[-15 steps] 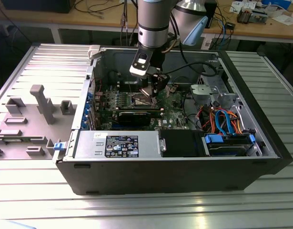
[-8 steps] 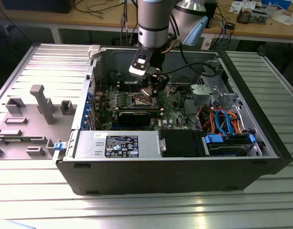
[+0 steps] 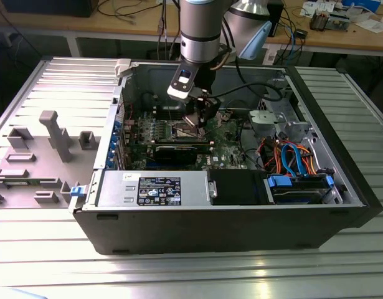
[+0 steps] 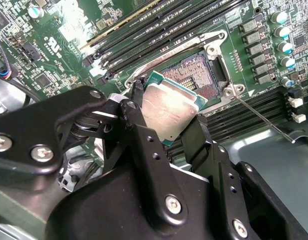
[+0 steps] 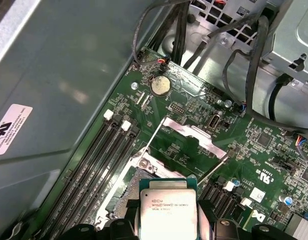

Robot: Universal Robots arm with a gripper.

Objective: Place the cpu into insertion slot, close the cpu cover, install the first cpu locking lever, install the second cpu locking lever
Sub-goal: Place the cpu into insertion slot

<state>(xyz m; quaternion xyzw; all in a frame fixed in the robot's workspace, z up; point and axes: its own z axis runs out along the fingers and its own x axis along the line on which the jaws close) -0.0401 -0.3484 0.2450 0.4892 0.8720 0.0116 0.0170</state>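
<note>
The grey arm drops nearly straight down from above into the open black computer case [image 3: 210, 230], which lies on its side on a slatted grey metal table [image 3: 42, 261]. Its wrist is bent so the black gripper [image 3: 200, 118] points at the green circuit board [image 4: 68, 30] on the case floor.

In the second wrist view the two black fingers [image 4: 143, 130] are clamped on opposite edges of the cpu [image 4: 171, 107], a small flat square chip with a dull silver top and a green rim. It is held at a slight tilt, its far corner overlapping the near edge of the insertion slot [image 4: 196, 75], a square dark socket framed in silver metal. I cannot tell whether the chip touches the socket.

In the first wrist view the cpu cover [image 5: 191, 134], a thin silver frame plate, is swung open on the far side of the slot. Two thin wire levers [image 5: 151, 140] stand unlatched on either side of it. Long black memory slots [image 4: 159, 30] run beside the socket.
</note>
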